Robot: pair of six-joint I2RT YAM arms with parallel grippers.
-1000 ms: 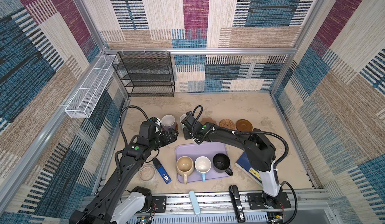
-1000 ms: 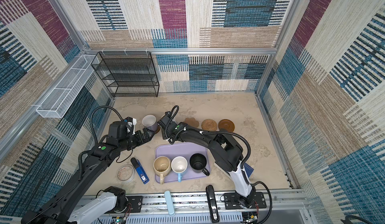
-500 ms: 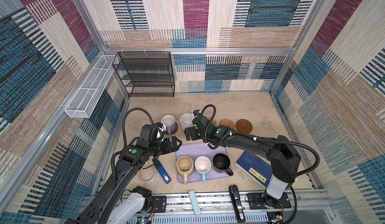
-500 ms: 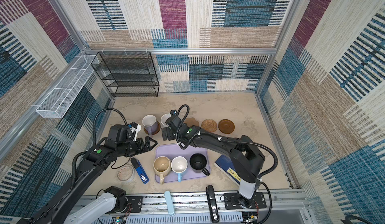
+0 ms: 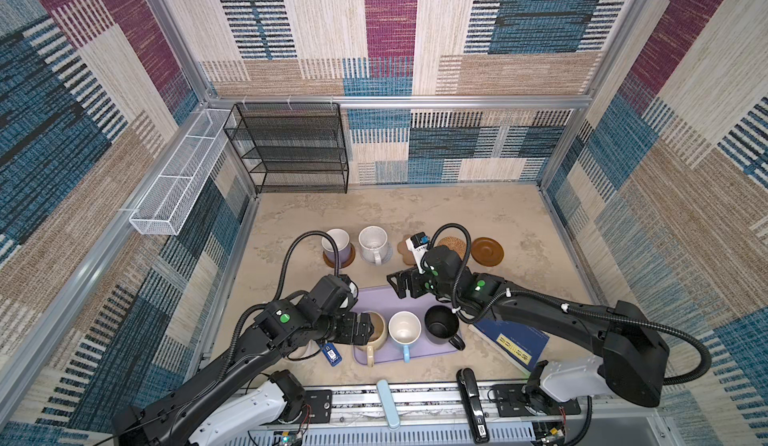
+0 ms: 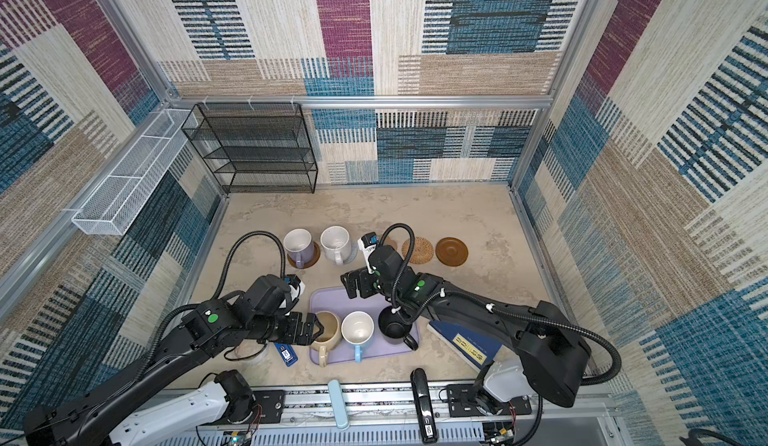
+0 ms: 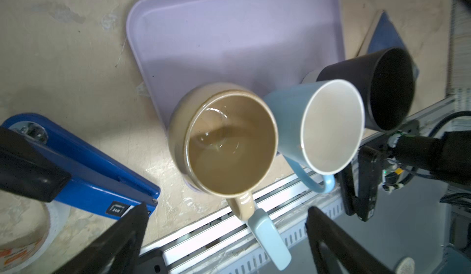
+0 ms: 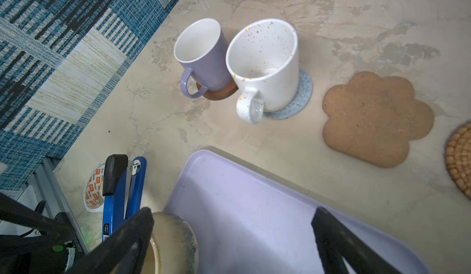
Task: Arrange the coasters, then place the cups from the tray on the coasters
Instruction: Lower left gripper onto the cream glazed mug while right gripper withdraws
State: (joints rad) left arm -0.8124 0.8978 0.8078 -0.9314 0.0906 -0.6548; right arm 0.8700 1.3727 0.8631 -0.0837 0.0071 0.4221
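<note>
The coasters (image 5: 457,246) lie in one row across the table (image 5: 415,211), at 12 o'clock from the lavender tray (image 5: 384,298), and in both top views I count five. At the 9 o'clock end of the row, the brown wooden coaster (image 8: 219,94) carries the lavender mug (image 8: 204,56). Next to it, the pale blue woven coaster (image 8: 304,91) carries the white speckled mug (image 8: 265,63). Both mugs stand upright, side by side.

Toward 3 o'clock, the tan flower-shaped coaster (image 8: 374,119), the rattan coaster (image 6: 417,250) and the second brown wooden disc (image 6: 451,251) are all bare. My right arm hides part of the flower one from above.

Three cups stand upright along the tray's 6 o'clock edge. Running from 9 to 3 o'clock, they are the beige mug (image 7: 230,142), the light blue mug (image 7: 331,124) and the black mug (image 7: 390,89), packed close together.

My left gripper (image 7: 226,208) hangs over the beige mug with its jaws spread wide and nothing between them. I cannot tell whether a finger touches the rim. My right gripper (image 8: 233,210) hovers over the tray's 12 o'clock edge, also spread wide and empty.

A blue stapler (image 5: 331,352) lies at 8 o'clock from the tray, beside a tape roll (image 8: 93,188). A dark blue book (image 5: 513,338) lies at 4 o'clock.
</note>
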